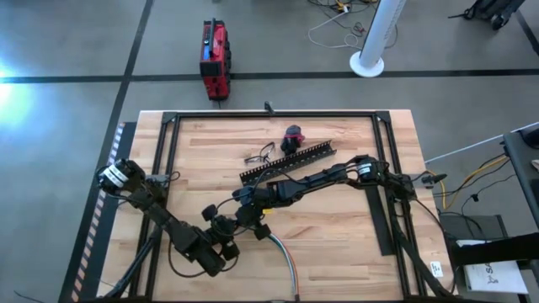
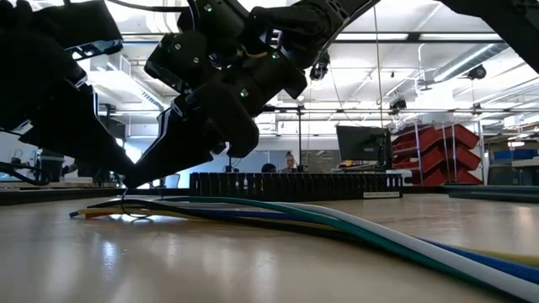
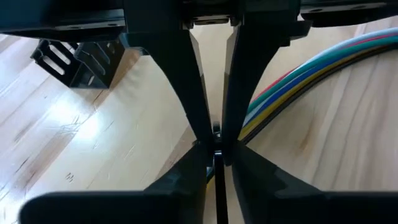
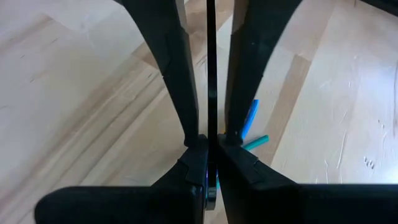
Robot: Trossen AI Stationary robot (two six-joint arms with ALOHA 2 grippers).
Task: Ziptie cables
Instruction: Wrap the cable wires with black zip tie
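Observation:
The cables (image 1: pixel 289 261), a bundle of green, white, blue and red wires, lie on the wooden table and run from its middle to the near edge; they also show in the low view (image 2: pixel 337 223). Their blue and teal ends (image 4: pixel 252 127) lie just past my right gripper (image 1: pixel 253 220). The ziptie (image 4: pixel 211 74) is a thin black strip. My right gripper (image 4: pixel 209 142) is shut on it, and my left gripper (image 1: pixel 227 231) is part open around it, beside the cables (image 3: pixel 298 74). My left gripper has the ziptie between its two fingers. The strip (image 3: pixel 218 186) runs back along the fingers, and a small dark bit (image 3: pixel 216 130) shows just past the fingertips. The fingers slant down toward the table. My right gripper pinches the ziptie's strip (image 4: pixel 211 118) between its two fingers. The strip lies along the fingers and sticks out straight beyond them. The fingers slant down, their tips (image 2: pixel 128 180) close over the table by the cable ends.
A black slotted duct (image 1: pixel 286 162) lies behind the grippers. A red-and-black lump (image 1: pixel 293 135) and a small wire tangle (image 1: pixel 259 156) sit farther back. A flat black strip (image 1: pixel 381 219) lies at the right. A black frame (image 1: pixel 168 126) borders the table.

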